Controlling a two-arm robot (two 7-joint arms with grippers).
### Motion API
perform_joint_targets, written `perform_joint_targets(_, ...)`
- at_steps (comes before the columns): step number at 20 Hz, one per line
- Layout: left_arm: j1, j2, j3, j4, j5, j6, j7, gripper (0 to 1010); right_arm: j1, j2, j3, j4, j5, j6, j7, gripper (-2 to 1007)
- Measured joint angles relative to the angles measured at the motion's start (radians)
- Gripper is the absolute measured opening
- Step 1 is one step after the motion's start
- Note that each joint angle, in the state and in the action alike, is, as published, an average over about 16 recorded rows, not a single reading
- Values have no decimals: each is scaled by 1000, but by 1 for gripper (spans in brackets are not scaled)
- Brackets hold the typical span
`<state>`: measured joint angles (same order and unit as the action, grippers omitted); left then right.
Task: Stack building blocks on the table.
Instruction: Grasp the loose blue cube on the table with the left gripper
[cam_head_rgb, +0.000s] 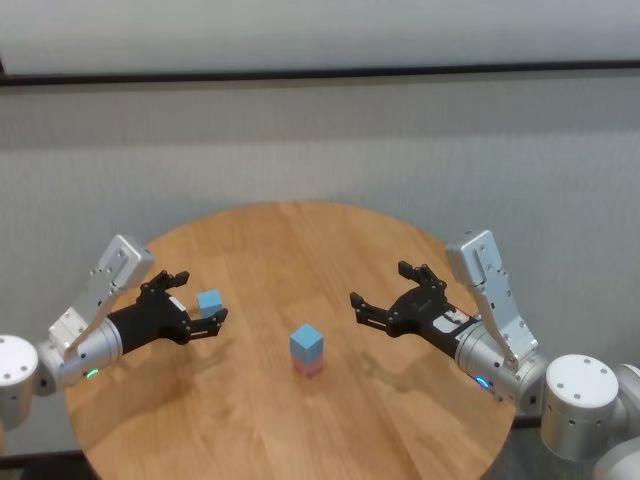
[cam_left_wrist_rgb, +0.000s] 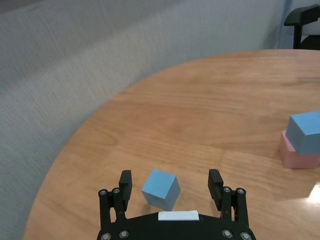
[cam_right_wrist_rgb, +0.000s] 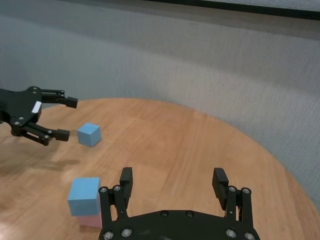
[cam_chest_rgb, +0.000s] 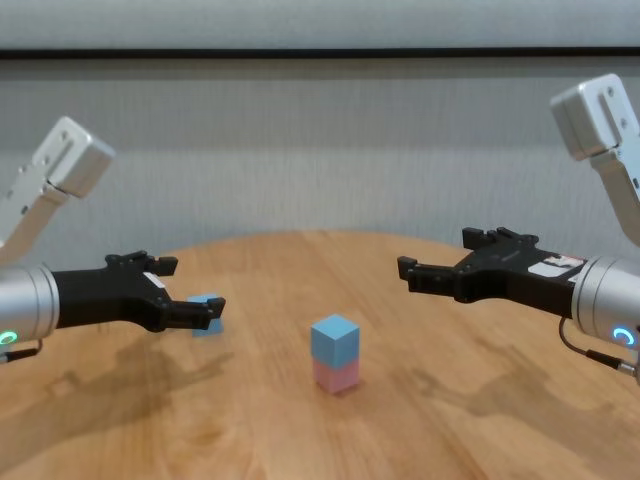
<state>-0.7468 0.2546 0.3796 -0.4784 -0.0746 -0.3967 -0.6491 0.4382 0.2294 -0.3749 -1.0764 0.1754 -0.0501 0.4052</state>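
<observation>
Progress looks about two-thirds: the left gripper hovers spread short of a loose blue block, which sits on the bench beyond and below its fingertips, untouched. Farther out toward the right, a second blue block already rests on the pink block. Beyond that stack, the right gripper hovers spread and empty. Count: two blue blocks, one pink, two grippers.

blocks: blue, blue, pink | table: honey wood grain | tools: black
</observation>
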Motion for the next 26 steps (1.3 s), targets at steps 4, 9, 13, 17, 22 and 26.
perform_joint_targets(4,63,30,-4,-134,-5,62,14,1002,0,0,0,0,0,0,0,1005)
perform_joint_targets(9,106,51,-1,-223,-10,120,34,1003,0,0,0,0,0,0,0,1005)
perform_joint_targets(13,116,53,4,-242,-13,150,48,1003,0,0,0,0,0,0,0,1005)
perform_joint_targets(17,115,46,7,-240,-17,179,66,1002,0,0,0,0,0,0,0,1005)
perform_joint_targets(22,104,30,6,-216,-21,210,90,1002,0,0,0,0,0,0,0,1005)
perform_joint_targets(26,90,14,2,-187,-24,224,107,1002,0,0,0,0,0,0,0,1005)
